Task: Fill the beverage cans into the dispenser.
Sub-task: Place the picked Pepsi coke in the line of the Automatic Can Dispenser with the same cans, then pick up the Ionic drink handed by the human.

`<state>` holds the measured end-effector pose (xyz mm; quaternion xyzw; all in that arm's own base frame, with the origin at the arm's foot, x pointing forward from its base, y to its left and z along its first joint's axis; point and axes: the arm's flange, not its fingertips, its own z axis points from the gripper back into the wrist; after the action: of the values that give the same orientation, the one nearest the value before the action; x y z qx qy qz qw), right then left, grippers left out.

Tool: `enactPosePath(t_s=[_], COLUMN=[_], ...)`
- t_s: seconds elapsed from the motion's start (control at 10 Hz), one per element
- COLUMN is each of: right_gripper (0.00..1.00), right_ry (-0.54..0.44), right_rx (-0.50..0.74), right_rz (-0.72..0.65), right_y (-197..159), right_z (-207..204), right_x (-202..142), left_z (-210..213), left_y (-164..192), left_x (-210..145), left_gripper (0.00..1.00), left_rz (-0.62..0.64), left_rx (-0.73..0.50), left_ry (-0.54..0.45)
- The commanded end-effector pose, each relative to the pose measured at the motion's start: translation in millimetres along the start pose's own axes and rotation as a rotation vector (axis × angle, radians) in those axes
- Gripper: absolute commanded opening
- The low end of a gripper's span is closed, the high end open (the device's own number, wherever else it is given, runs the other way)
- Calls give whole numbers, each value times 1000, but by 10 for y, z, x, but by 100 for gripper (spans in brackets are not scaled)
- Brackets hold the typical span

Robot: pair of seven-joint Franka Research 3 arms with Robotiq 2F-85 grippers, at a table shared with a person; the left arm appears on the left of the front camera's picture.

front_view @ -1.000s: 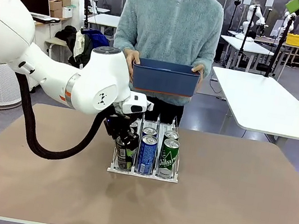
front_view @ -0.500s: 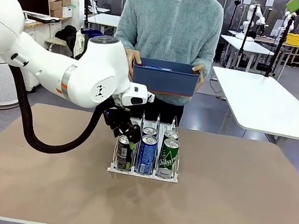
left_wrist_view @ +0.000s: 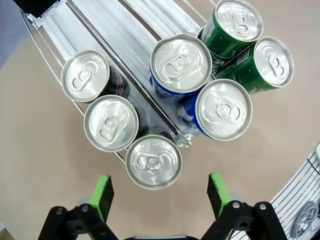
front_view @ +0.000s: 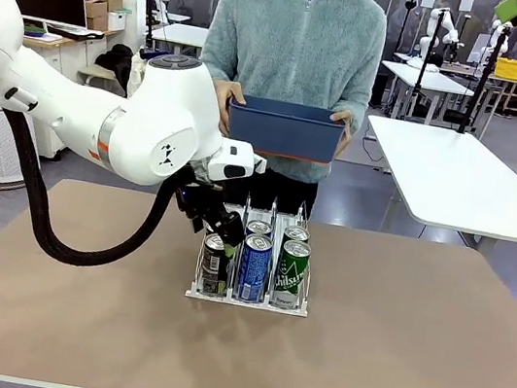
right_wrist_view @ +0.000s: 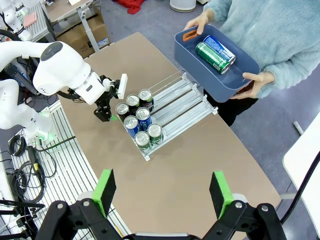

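The dispenser (front_view: 247,300) stands mid-table with beverage cans upright at its near end. Dark cans (left_wrist_view: 153,161) fill the left lane, blue ones (left_wrist_view: 223,109) the middle and green ones (left_wrist_view: 267,62) the right. My left gripper (front_view: 221,231) hovers open just above the front dark can (front_view: 214,264), its green pads (left_wrist_view: 102,194) spread wide and holding nothing. My right gripper (right_wrist_view: 163,195) is high above the table, open and empty, looking down on the dispenser (right_wrist_view: 187,105). A green can (right_wrist_view: 212,57) and a blue can (right_wrist_view: 220,48) lie in the person's bin.
A person at the far side holds a dark blue bin (front_view: 285,131) at chest height above the table edge. The far halves of the dispenser's lanes (right_wrist_view: 192,102) are bare. Brown tabletop (front_view: 410,356) spreads widely to either side of the rack.
My left gripper has opened, let go of the front dark can in the left lane, and lifted up and back from it. The person has raised the bin slightly.
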<state>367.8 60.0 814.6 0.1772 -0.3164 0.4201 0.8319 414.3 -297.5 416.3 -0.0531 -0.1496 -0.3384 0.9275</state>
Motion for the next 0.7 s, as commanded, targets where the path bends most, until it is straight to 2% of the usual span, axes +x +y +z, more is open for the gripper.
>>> enactPosePath(t_s=[0.0,0.6], right_gripper=[100,100], right_ry=[0,0], right_rx=[8,8], right_rz=[-8,-8], right_y=[17,17], right_z=[1,1], right_x=[-4,-4], left_z=[-34,-34], left_y=[36,36], left_x=[27,27], left_gripper=[100,100], left_rz=[2,2], left_rx=[0,0], left_ry=[4,4])
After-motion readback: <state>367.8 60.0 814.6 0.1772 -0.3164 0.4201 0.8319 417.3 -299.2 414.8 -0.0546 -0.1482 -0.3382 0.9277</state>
